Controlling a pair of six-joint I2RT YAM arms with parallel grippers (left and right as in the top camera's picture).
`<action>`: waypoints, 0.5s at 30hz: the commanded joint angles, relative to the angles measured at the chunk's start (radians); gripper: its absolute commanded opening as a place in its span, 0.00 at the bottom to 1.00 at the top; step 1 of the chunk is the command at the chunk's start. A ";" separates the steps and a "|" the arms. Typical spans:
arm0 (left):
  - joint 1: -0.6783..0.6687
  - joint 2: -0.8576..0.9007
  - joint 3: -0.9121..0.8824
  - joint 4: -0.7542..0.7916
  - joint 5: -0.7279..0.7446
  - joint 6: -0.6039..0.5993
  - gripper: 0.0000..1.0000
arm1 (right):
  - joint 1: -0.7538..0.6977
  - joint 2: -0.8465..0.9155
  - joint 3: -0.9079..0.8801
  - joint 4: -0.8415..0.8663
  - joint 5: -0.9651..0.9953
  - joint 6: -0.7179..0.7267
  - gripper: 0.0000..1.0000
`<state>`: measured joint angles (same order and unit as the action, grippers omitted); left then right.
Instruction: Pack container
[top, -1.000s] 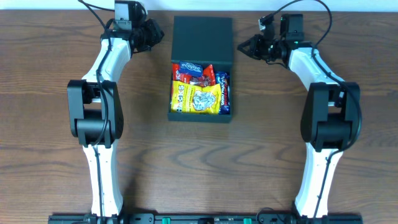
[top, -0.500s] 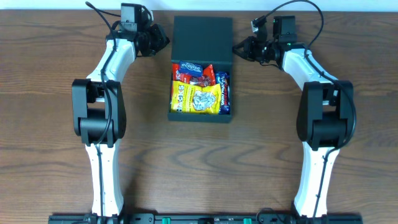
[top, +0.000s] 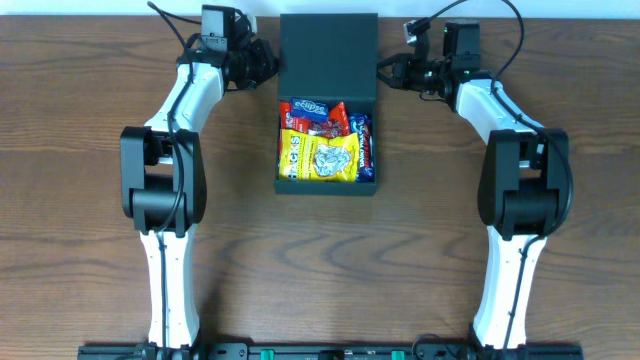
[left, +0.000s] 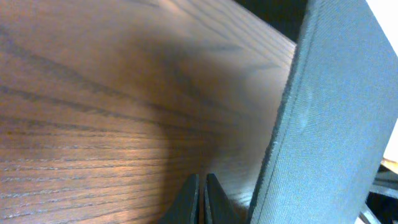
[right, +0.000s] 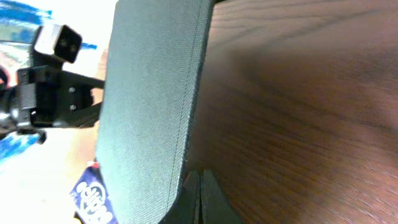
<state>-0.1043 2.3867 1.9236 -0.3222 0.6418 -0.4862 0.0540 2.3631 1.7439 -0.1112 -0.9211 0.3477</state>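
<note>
Both arms have swung inward over the last second. The left gripper (top: 264, 62) now sits against the left edge of the lid (top: 328, 55), and the right gripper (top: 390, 70) against its right edge. The lid looks slightly raised.

Item: container (top: 327, 189), dark teal-green, at table (top: 80, 200) centre, toward the far side. Its flap is hinged at the far wall and folded back.

Contents: tray full of snack packets.
- Blue packet (top: 308, 107), far left, lettered "eclipse".
- Yellow packet (top: 293, 150), print too small to read.
- Crumpled red packet (top: 328, 158), no legible text.
- Dark blue packet (top: 362, 140), right side, white lettering not legible in the overhead or right wrist view.

Grippers: left wrist view shows its fingers (left: 188, 205) pressed together, tips low at the tabletop beside the lifted flap edge. Right wrist view shows its fingers (right: 191, 205) likewise together, tips at the opposite edge. Neither pair clamps anything.

Step in hand, by judgement: packing appears done and the lid is being closed. The next move calls for both tips to carry the flap up evenly and fold it toward the near side. Uneven lift could twist the flap or shove the box.
</note>
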 joint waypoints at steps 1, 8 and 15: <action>-0.009 0.023 0.059 0.000 0.125 0.067 0.06 | 0.015 -0.001 0.038 0.012 -0.179 -0.047 0.01; 0.006 0.006 0.177 -0.053 0.172 0.129 0.06 | 0.015 -0.002 0.106 -0.039 -0.240 -0.079 0.02; 0.006 -0.081 0.191 -0.187 0.171 0.297 0.06 | 0.017 -0.021 0.211 -0.438 -0.166 -0.359 0.01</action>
<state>-0.0937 2.3775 2.0964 -0.4755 0.7902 -0.2977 0.0555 2.3631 1.9167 -0.4603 -1.0954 0.1608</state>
